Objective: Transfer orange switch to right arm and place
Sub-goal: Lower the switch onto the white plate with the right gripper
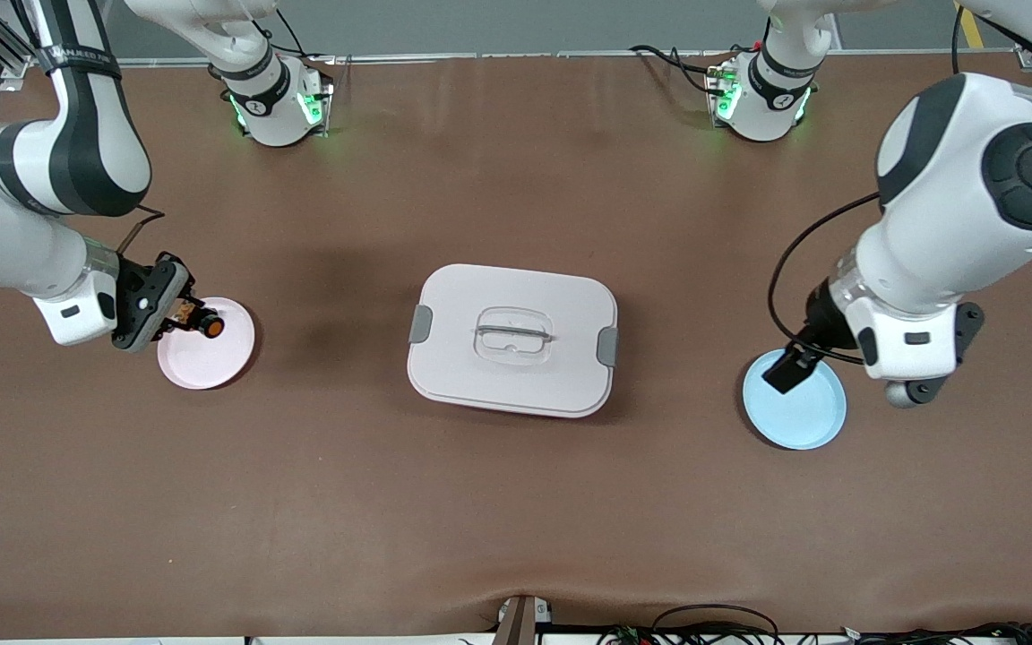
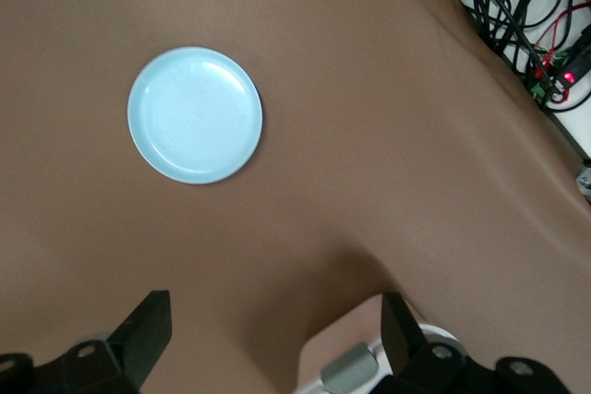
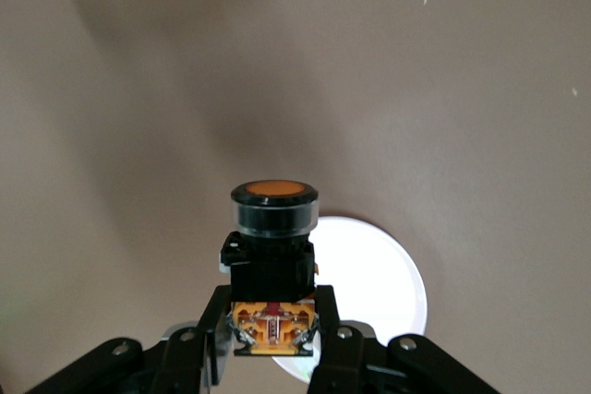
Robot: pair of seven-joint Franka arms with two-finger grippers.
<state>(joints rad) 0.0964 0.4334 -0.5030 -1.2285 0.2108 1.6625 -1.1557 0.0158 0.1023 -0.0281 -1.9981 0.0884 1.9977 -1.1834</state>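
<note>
Now the right gripper [image 1: 186, 315] clamps the stubby black, orange-capped switch [image 1: 209, 327] over a round pink plate [image 1: 220, 358]; the left gripper [image 2: 277, 339], spread wide, moves high over the table by a pale blue plate [image 1: 803, 417].

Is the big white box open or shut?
Shut. The white box has its lid flat on top, with both grey side clips in place.

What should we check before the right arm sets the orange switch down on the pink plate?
1. Grip: right tool shut on the orange switch: ok.
2. Position: switch over the pink plate: ok.
3. Plate surface free where it shows: ok.
4. Switch pose: cap points away from the fingers; how it would land: cannot tell.
5. Left tool open, holding nothing, moving over the table by the blue plate: ok.
6. Lidded container mid-table, apart from the pink plate: ok.
</note>
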